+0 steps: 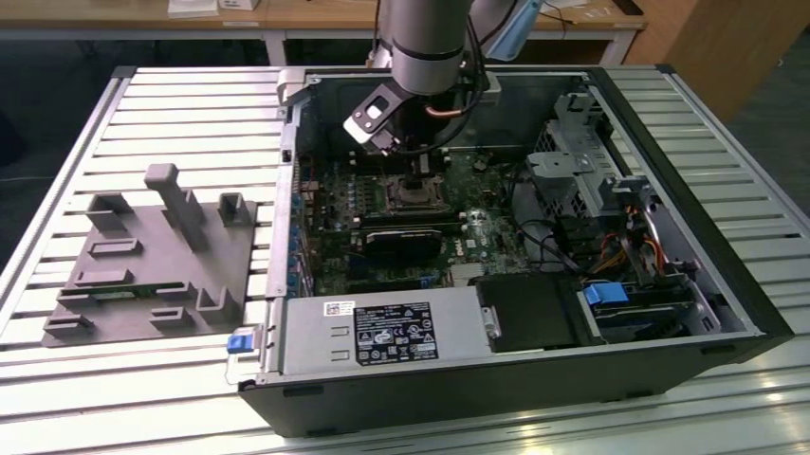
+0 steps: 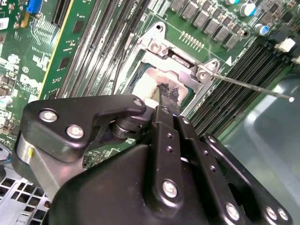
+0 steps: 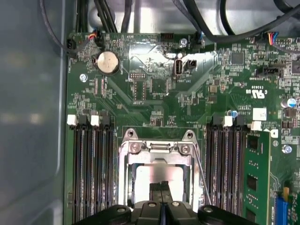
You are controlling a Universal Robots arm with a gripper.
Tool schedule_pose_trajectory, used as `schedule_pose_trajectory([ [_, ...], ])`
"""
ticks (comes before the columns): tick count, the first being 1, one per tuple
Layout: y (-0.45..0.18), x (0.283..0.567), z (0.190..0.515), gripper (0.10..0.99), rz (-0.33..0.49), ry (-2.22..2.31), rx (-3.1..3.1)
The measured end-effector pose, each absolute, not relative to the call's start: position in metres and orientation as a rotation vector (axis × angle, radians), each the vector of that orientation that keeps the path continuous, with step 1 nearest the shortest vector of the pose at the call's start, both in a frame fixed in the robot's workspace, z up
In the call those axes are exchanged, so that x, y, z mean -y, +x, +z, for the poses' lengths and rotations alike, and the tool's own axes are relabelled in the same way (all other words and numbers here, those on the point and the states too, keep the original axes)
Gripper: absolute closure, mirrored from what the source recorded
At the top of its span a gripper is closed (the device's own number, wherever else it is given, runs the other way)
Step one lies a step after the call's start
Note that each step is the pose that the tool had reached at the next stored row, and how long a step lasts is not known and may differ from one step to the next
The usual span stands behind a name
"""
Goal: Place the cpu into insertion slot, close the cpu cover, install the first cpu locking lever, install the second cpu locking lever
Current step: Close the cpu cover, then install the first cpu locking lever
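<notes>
The cpu [image 3: 157, 178] already lies in the insertion slot [image 1: 412, 194] on the green motherboard [image 3: 154, 89], its pale metal face showing through the square window of the cpu cover [image 3: 126, 183], so the first step looks done. The silvery cover seems to be lowered around the chip, though I cannot tell whether it sits fully flat. The pincer [image 3: 161, 188] hangs right over the chip with its two black fingers pressed together and nothing between them. In both wrist views its tip is over the pale face, but whether it touches is hard to say. A thin wire locking lever [image 2: 253, 86] juts out free from a corner of the socket and is clearly not hooked down. I judge the levers are what is left. In the exterior view the arm reaches into the open computer case [image 1: 708, 190], which rests on the slatted counter [image 1: 165, 104], with a grey fixture [image 1: 152, 256] well apart toward the exterior view's left.
</notes>
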State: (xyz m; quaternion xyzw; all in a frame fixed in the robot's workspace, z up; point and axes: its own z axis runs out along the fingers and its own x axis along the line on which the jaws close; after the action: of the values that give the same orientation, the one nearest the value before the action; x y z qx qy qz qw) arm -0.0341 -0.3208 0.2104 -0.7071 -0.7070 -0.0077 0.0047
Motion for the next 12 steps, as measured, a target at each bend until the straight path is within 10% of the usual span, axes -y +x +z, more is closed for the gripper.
schedule_pose_trajectory([
  [12, -0.0325, 0.3207, 0.2107, 0.980, -0.023, -2.215, 2.214],
])
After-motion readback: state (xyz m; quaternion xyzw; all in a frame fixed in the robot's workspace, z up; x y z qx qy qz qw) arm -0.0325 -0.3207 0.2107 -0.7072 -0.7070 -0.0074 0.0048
